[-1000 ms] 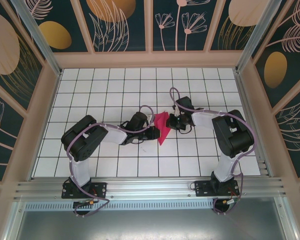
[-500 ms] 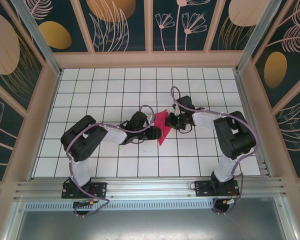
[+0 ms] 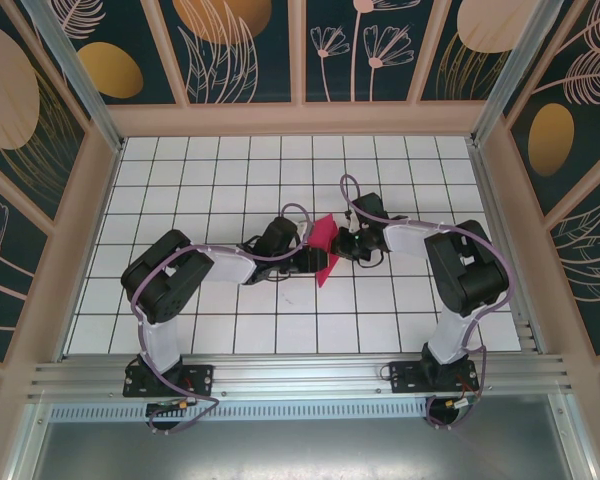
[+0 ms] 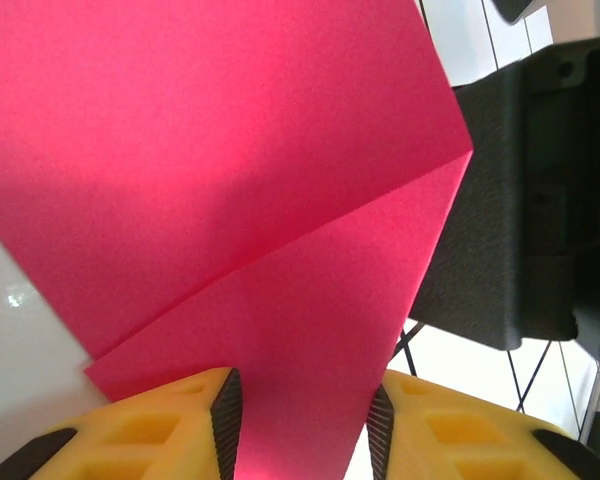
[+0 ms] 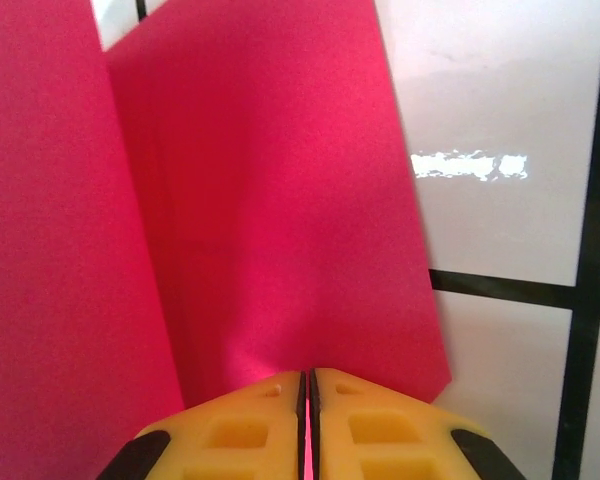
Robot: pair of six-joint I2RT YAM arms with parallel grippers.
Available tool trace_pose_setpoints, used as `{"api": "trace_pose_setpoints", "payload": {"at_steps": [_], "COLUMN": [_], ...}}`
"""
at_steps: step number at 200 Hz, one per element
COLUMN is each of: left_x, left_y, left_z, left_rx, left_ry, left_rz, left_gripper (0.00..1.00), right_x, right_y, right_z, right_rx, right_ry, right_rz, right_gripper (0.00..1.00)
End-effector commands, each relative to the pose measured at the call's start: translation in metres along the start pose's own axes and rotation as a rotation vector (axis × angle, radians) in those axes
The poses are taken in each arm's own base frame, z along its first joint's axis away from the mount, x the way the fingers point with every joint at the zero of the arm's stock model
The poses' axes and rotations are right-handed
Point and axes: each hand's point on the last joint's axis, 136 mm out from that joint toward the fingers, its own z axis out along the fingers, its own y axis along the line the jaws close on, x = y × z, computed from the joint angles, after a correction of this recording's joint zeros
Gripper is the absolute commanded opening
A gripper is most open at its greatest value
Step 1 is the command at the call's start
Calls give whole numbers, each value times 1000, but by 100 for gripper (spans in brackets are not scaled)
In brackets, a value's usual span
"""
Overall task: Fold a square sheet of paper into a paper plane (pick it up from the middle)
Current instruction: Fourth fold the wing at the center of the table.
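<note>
Plainly, the right claw (image 5: 308,385) is pressed together. Its two yellow fingers (image 5: 230,430) meet with only a thin pink line between them, so it pinches the lower edge of the thin magenta-pink paper sheet (image 5: 270,200). From that pinch the paper rises towards 12 o'clock in the right wrist view. A second pink layer stands at 9 o'clock, with a straight edge between the two layers.

The left claw (image 4: 305,400) is spread, and its yellow fingers (image 4: 160,420) with black pads stand apart. A narrow tongue of the paper (image 4: 230,150) lies in the gap between them. Whether the pads touch it cannot be told. Above the tongue, a crease runs from 8 o'clock up to a corner at 3 o'clock. A broad flat layer lies beyond the crease. A dark grey textured housing (image 4: 520,200) sits just past that corner at 3 o'clock.

From above, the creased paper (image 3: 325,240) sits near the middle of the white tiled table (image 3: 230,180). It looks like a slim shape with its point towards 6 o'clock. The left claw (image 3: 320,265) meets it at its 7 o'clock side. The right claw (image 3: 345,245) meets it at its 3 o'clock side. Both arms bend inward from bases at 6 o'clock.
</note>
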Motion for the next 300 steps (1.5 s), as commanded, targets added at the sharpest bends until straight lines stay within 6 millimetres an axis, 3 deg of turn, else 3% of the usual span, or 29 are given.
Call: {"api": "trace_pose_setpoints", "payload": {"at_steps": [1, 15, 55, 89, 124, 177, 300], "left_x": [-12, -15, -21, -23, -19, -16, -19], "left_y": [-6, -7, -11, -16, -13, -4, 18], "left_z": [-5, -4, -2, -3, -2, -1, -5], "left_rx": [-10, -12, -13, 1, 35, 95, -28], "left_ry": [-23, -29, -27, -29, -18, -16, -28], "left_rz": [31, 35, 56, 64, 43, 8, 61], "left_gripper": [43, 45, 37, 20, 11, 9, 11], "right_x": [10, 10, 12, 12, 14, 16, 20], "right_y": [-9, -10, -13, -15, -17, -21, -30], "right_z": [6, 7, 9, 10, 12, 15, 18], "right_rx": [36, 39, 50, 58, 65, 76, 112], "right_ry": [33, 31, 41, 44, 53, 63, 79], "right_rz": [-3, -2, 0, 1, -5, -4, -6], "right_gripper": [13, 13, 12, 11, 11, 10, 9]}}
